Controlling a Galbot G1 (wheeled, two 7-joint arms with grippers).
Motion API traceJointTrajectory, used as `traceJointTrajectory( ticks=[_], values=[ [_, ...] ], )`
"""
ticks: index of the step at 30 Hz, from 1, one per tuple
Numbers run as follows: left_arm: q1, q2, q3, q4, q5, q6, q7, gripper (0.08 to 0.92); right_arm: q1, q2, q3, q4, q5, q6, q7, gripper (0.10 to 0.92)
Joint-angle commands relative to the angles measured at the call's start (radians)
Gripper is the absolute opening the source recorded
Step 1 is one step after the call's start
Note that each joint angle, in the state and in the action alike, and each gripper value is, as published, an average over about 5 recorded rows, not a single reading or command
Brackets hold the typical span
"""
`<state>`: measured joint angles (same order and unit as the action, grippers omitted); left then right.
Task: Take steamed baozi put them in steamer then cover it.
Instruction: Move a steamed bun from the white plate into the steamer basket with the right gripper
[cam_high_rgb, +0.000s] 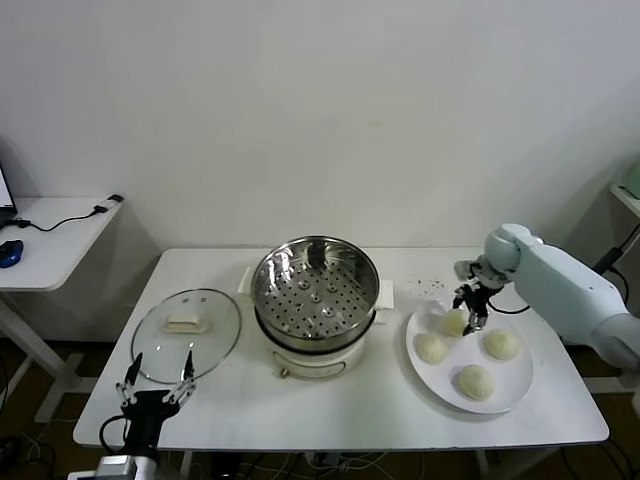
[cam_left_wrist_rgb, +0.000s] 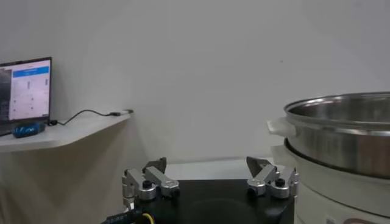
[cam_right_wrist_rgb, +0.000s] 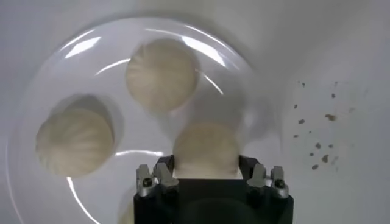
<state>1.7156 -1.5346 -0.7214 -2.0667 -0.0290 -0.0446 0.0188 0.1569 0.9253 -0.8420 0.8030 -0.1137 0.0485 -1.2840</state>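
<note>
While the right gripper (cam_high_rgb: 470, 305) clamps one baozi (cam_high_rgb: 455, 322) on the plate (cam_high_rgb: 515, 388) at lower right, the steamer (cam_high_rgb: 315, 290) sits leftward at frame centre. The left gripper (cam_high_rgb: 157, 385), jaws wide, idles near the cover (cam_high_rgb: 187, 335).

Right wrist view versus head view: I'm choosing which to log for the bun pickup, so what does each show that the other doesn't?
Only the right wrist view: a close-up of the right claw closing around one baozi. Only the head view: the steamer, glass cover, whole fourth baozi and open left claw. Both: the white plate, baozi and scattered crumbs.
</note>
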Motion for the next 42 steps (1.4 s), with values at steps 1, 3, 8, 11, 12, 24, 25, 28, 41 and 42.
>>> traceJointTrajectory(
  ticks=[1, 3, 8, 11, 12, 24, 25, 28, 41, 42],
  values=[
    [0.009, 0.001, 0.001, -0.006, -0.002, 0.0, 0.003, 0.823, 0.326, 0.052, -0.209, 0.029, 0.124, 0.155, -0.083, 0.687],
    [0.014, -0.002, 0.002, -0.008, -0.002, 0.0, 0.005, 0.823, 0.414, 0.1, -0.259, 0.021, 0.147, 0.211, -0.097, 0.687],
    [0.024, -0.005, 0.004, -0.015, -0.002, -0.001, 0.006, 0.823, 0.545, 0.254, -0.309, 0.005, 0.129, 0.383, -0.096, 0.687],
    [0.024, -0.004, 0.004, -0.018, -0.002, 0.001, 0.006, 0.823, 0.575, 0.357, -0.308, 0.007, 0.088, 0.473, -0.075, 0.687],
    [0.024, -0.003, 0.004, -0.019, -0.002, 0.002, 0.005, 0.823, 0.576, 0.388, -0.303, 0.009, 0.065, 0.501, -0.066, 0.687],
    [0.018, -0.013, 0.007, -0.035, 0.0, 0.014, 0.003, 0.823, 0.349, 0.602, -0.197, 0.033, -0.372, 0.744, 0.069, 0.687],
    [0.019, -0.013, 0.008, -0.036, 0.0, 0.014, 0.003, 0.823, 0.325, 0.61, -0.19, 0.029, -0.402, 0.751, 0.077, 0.687],
    [0.024, -0.011, 0.008, -0.036, 0.0, 0.013, 0.003, 0.823, 0.258, 0.627, -0.167, 0.016, -0.483, 0.774, 0.096, 0.687],
    [0.038, -0.011, 0.01, -0.025, -0.001, 0.007, 0.001, 0.823, 0.108, 0.642, -0.098, -0.044, -0.638, 0.796, 0.128, 0.687],
    [0.038, -0.011, 0.011, -0.024, -0.001, 0.007, 0.001, 0.823, 0.104, 0.642, -0.095, -0.046, -0.642, 0.796, 0.128, 0.687]
  ],
)
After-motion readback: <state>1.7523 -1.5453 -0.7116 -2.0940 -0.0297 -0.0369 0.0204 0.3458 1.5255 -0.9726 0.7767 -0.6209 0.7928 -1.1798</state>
